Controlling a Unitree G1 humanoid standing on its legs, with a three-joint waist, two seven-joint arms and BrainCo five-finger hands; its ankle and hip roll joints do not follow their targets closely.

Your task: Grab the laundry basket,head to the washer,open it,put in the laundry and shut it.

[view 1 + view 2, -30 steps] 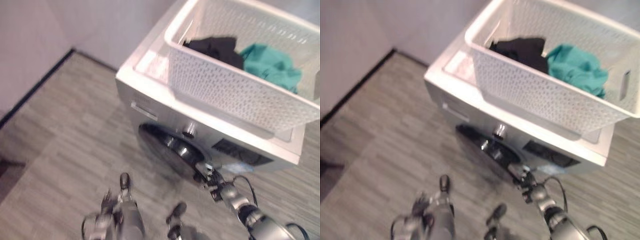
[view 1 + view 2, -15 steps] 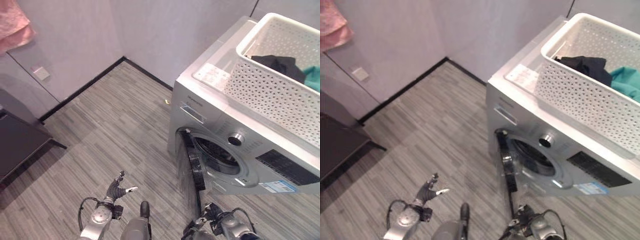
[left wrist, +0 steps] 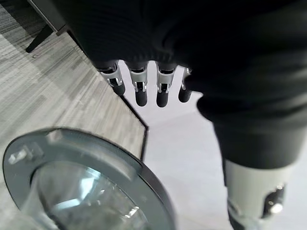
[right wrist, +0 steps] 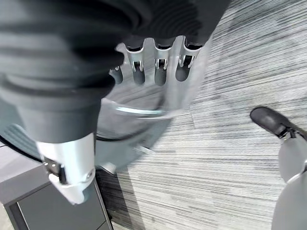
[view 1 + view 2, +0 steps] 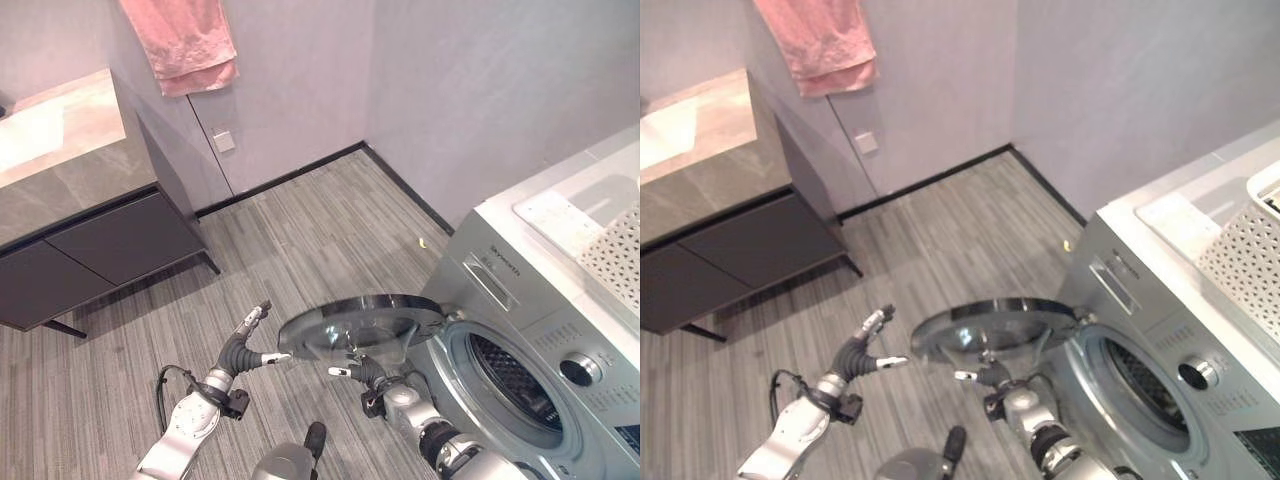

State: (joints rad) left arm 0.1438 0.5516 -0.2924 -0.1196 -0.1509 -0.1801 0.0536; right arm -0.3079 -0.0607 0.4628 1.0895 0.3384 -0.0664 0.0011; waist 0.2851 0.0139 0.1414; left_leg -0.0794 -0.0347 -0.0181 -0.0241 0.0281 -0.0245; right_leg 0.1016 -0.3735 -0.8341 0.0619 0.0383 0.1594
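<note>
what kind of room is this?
Probably a home bathroom or laundry room: a washer with its door open, a pink towel on the wall, a vanity beside it.

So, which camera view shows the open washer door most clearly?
The left eye view: the whole round washer door shows, swung open beside the drum opening. The right eye view shows nearly the same. The left wrist view shows part of its rim and glass; the right wrist view blurs it.

The scene is viewed from the head by both eye cameras, angled down at the floor and the washer (image 5: 540, 330) at right. Its open door (image 3: 81, 184) is seen very closely by each wrist camera, and is shared by all views.
</note>
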